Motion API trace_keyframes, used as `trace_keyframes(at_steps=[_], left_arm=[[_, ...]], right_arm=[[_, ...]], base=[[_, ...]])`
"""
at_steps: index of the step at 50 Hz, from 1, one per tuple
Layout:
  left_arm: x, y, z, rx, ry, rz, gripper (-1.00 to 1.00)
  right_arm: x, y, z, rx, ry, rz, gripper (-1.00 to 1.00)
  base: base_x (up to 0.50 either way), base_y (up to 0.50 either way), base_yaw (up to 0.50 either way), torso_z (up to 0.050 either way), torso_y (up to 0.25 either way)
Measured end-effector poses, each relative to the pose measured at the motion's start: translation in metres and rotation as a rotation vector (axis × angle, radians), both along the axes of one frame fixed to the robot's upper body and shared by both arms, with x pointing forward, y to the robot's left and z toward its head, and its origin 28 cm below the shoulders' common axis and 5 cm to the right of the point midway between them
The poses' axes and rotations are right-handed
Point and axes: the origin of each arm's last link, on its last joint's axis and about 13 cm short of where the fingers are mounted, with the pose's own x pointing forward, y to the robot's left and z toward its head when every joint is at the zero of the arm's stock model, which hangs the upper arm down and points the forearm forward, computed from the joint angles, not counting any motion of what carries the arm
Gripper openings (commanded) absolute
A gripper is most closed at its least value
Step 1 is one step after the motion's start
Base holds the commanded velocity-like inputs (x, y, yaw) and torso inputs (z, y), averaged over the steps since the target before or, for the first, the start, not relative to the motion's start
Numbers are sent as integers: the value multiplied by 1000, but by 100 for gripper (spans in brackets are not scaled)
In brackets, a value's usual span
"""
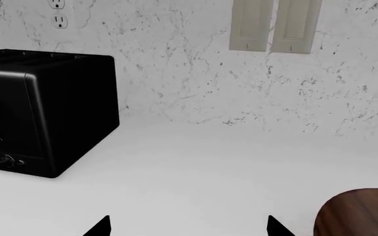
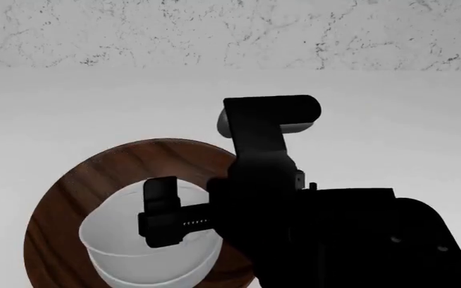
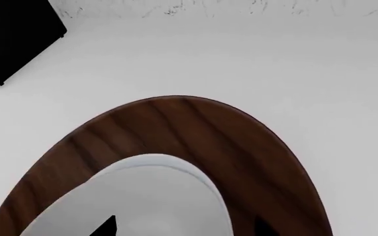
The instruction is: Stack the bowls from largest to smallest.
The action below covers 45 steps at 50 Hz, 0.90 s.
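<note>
The large dark-brown wood-grain bowl point(image 2: 70, 198) sits on the white counter, and the deep white bowl point(image 2: 150, 264) sits inside it. Both also show in the right wrist view, the brown bowl point(image 3: 241, 147) and the white bowl point(image 3: 143, 196). My right gripper point(image 3: 183, 227) is open, with one finger inside the white bowl and the other over the brown bowl, astride the white rim; it shows in the head view point(image 2: 166, 216) too. My left gripper point(image 1: 189, 227) is open and empty over bare counter, with the brown bowl's edge point(image 1: 363, 214) beside it. The smaller white bowl cannot be made out.
A black toaster point(image 1: 45, 110) stands on the counter against the marbled wall point(image 1: 189, 73), which has an outlet point(image 1: 59, 19). My right arm point(image 2: 335, 234) hides the near right of the head view. A pale rounded shape point(image 2: 304, 127) peeks out behind it.
</note>
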Motion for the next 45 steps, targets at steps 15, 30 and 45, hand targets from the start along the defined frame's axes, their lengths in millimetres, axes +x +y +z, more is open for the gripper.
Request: trace_keyframes(at_steps=[15,30,45], left_arm=[[0,1,1,-1,-2,1,100],[-1,0,2,-1,0,-3,100],[-1,0,7,23,-6,-17,100]], right_arm=[[-2,1,10,8,-28,2,100],[-15,-13,30,70,-142,-45,100],[-33,-53,37,-1,-389,-203,100]], base=[[0,0,0,0,0],[0,0,0,0,0],[0,0,0,0,0]])
